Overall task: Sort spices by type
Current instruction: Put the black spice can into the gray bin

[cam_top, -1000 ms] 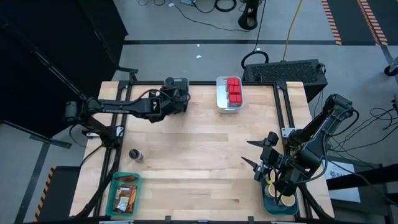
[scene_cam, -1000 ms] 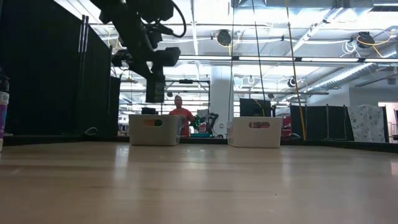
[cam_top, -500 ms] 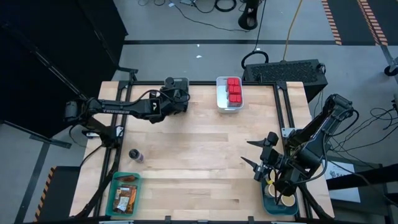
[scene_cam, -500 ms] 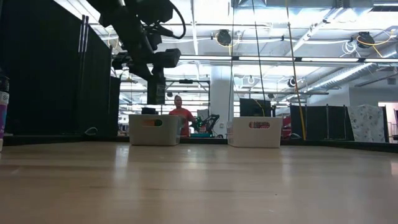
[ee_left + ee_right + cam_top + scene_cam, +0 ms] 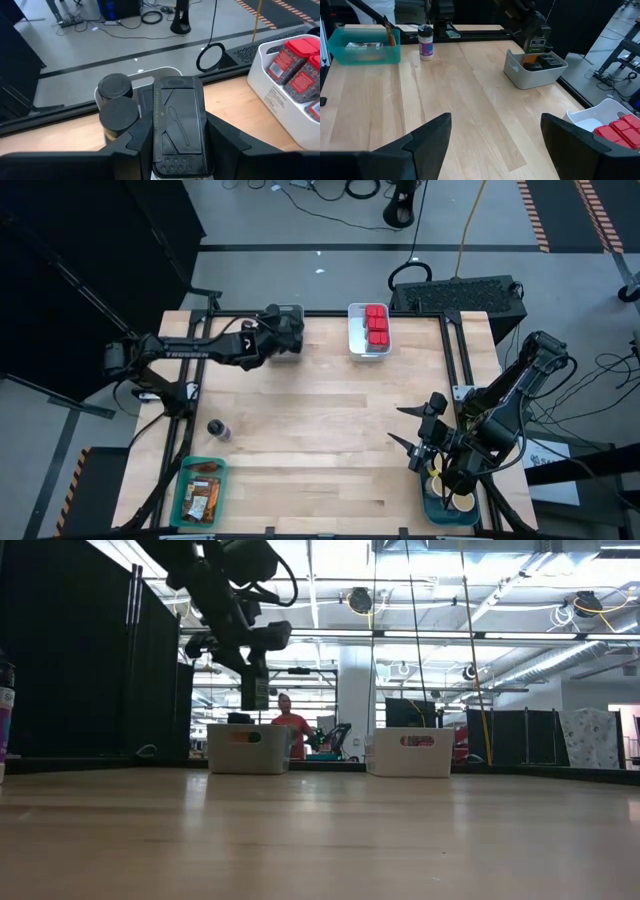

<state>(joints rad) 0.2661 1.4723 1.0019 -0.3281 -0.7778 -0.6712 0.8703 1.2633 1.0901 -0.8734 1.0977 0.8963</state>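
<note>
Left jaws (image 5: 177, 150) clamp dark jar (image 5: 179, 125), apparently above grey bin (image 5: 532, 70).

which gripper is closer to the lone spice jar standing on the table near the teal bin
Left. The left gripper is above the grey bin, well behind the jar; the right gripper is farther, across the table.

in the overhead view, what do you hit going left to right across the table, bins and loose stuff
teal bin → loose jar → grey bin under the left gripper → white bin of red tins → right gripper → blue bin
</note>
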